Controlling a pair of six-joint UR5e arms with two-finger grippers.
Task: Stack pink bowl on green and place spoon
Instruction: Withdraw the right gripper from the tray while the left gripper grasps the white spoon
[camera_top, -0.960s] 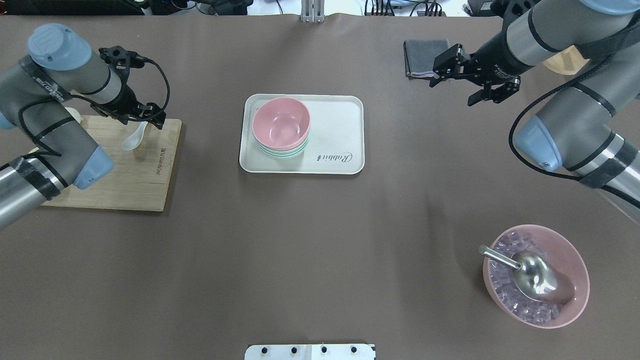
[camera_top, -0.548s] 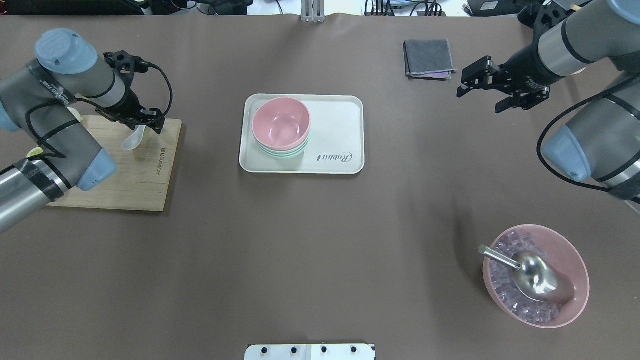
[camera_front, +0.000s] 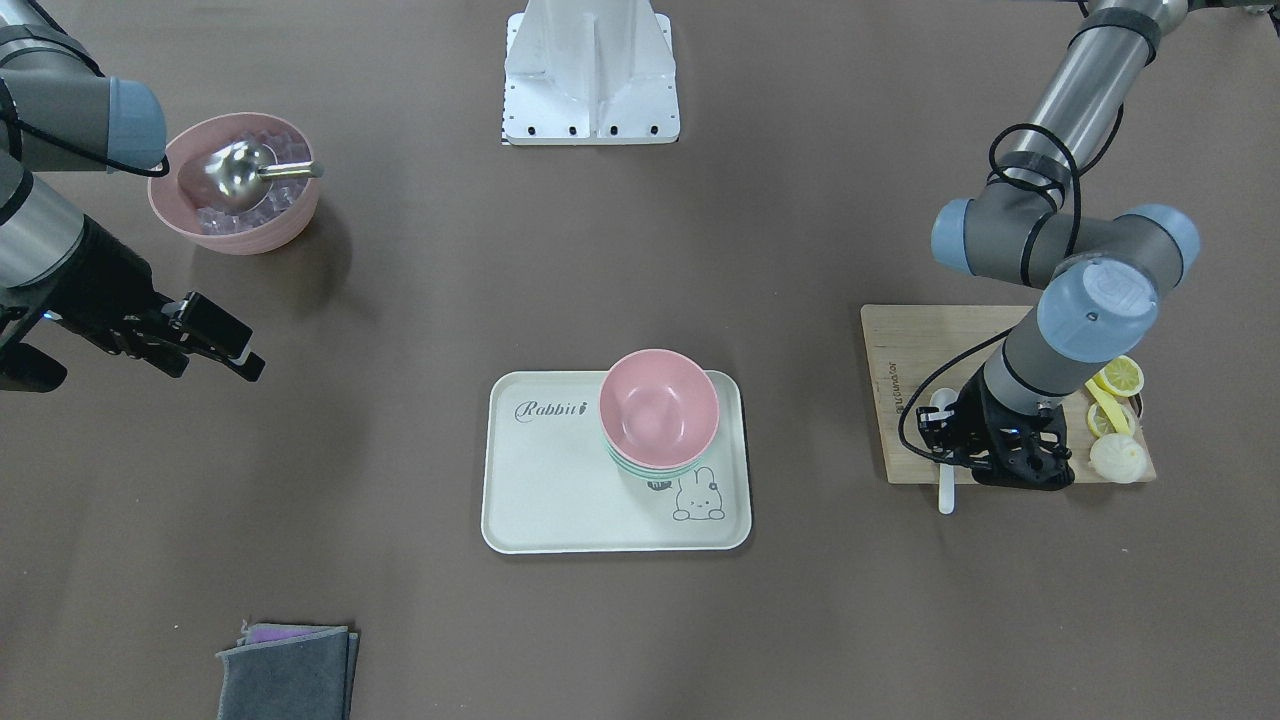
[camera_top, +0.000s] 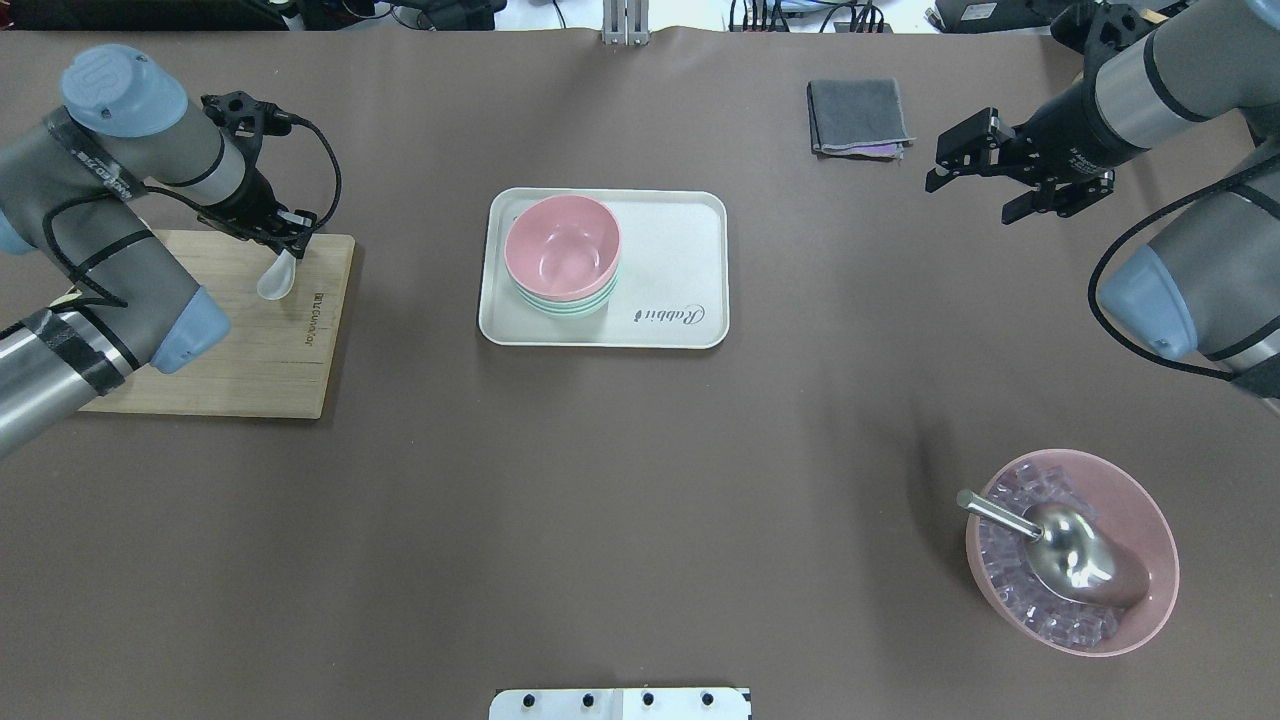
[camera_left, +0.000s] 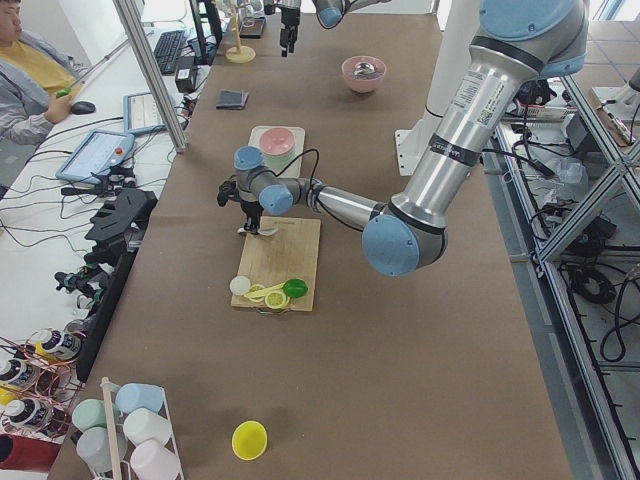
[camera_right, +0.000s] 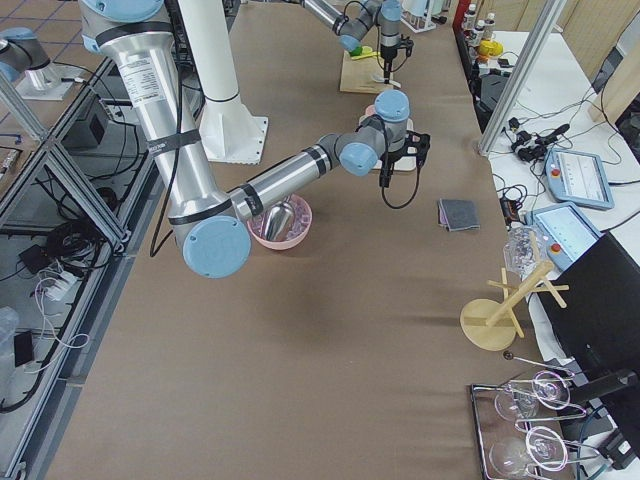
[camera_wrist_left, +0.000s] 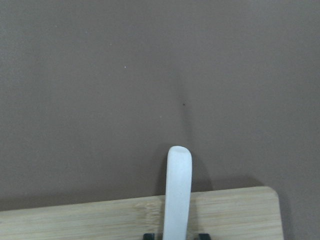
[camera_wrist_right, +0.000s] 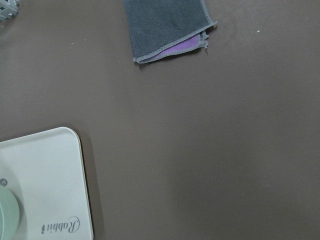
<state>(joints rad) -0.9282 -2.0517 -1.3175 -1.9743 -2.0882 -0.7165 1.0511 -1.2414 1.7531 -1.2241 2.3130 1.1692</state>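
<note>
- pink bowl (camera_top: 562, 247): matte pink, round, empty, upright, nested on top of the green bowl. It sits mid-desk, toward the far edge.
- green bowl (camera_top: 566, 306): pale green, upright under the pink one, only its rim bands showing. Same spot.
- spoon (camera_top: 275, 278): white plastic, short. Its handle is between the left gripper's closing fingers and its scoop points to the desk's near edge. It sits on the left side of the desk; can't tell whether it touches anything below.
</note>
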